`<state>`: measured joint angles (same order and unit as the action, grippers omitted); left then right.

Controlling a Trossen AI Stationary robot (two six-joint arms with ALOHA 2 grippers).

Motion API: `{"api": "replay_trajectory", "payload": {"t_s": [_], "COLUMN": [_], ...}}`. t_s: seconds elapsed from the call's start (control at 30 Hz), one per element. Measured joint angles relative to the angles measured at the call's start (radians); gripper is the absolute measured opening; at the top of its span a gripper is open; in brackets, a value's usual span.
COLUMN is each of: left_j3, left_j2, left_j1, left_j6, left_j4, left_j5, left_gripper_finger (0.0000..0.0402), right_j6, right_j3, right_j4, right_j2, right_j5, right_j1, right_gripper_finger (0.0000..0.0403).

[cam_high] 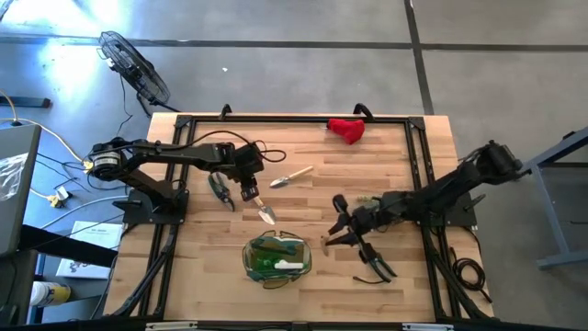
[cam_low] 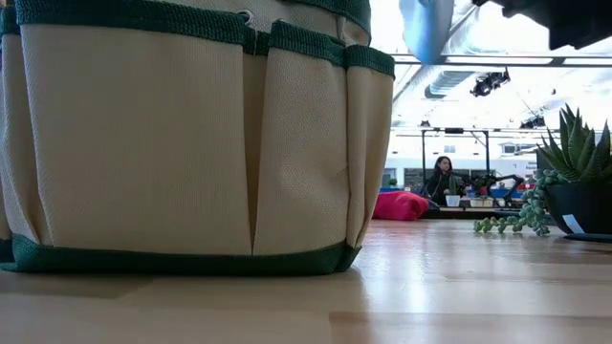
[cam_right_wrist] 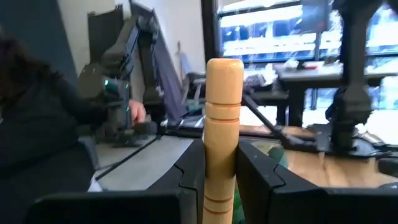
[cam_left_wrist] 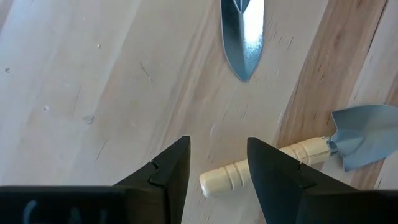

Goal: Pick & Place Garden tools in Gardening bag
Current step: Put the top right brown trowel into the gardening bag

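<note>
1. Gardening bag (cam_high: pixel 249 258): stands near the front edge of the counter (cam_high: pixel 386 156), roughly between the two arms. Its mouth faces up, so either arm can drop a tool in from above. Green and white items already lie inside.
2. Right end effector (cam_right_wrist: pixel 221 149): clamped on the wooden handle (cam_right_wrist: pixel 222 124) of a tool, which is held upright. It hangs just right of the bag, probably to lower the tool in head first.
3. Left end effector (cam_left_wrist: pixel 217 142): fingers apart and empty, pointing down at the counter. A loose trowel (cam_left_wrist: pixel 292 158) lies partly beneath one finger, and the blade of a second trowel (cam_left_wrist: pixel 244 37) lies just ahead. The stance suggests a grasp is being lined up.
4. Pruning shears (cam_high: pixel 220 188) and red bundle (cam_high: pixel 347 130): not yet bagged. The bundle lies at the far edge.
</note>
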<state>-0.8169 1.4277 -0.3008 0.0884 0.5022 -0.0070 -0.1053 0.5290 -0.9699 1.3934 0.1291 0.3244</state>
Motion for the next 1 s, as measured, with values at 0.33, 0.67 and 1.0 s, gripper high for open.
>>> {"api": "replay_trajectory", "payload": {"t_s": [0.33,0.67,1.0], "left_j3": [0.0,0.0,0.0], "left_j2": [0.0,0.0,0.0], "left_j1": [0.0,0.0,0.0], "left_j6": [0.021,0.021,0.02], "left_j4": [0.011,0.024,0.024], "left_j5": [0.021,0.023,0.027], "left_gripper_finger": [0.0152,0.0152,0.0152], "right_j6": [-0.034,-0.034,-0.061], "right_j3": [0.137,0.212,0.29], "right_j4": [0.106,0.206,0.215], "right_j2": [0.103,0.113,0.209], "right_j5": [0.087,0.063,0.097], "right_j1": [-0.055,-0.056,-0.056], "right_gripper_finger": [0.0051,0.0051,0.0051]}}
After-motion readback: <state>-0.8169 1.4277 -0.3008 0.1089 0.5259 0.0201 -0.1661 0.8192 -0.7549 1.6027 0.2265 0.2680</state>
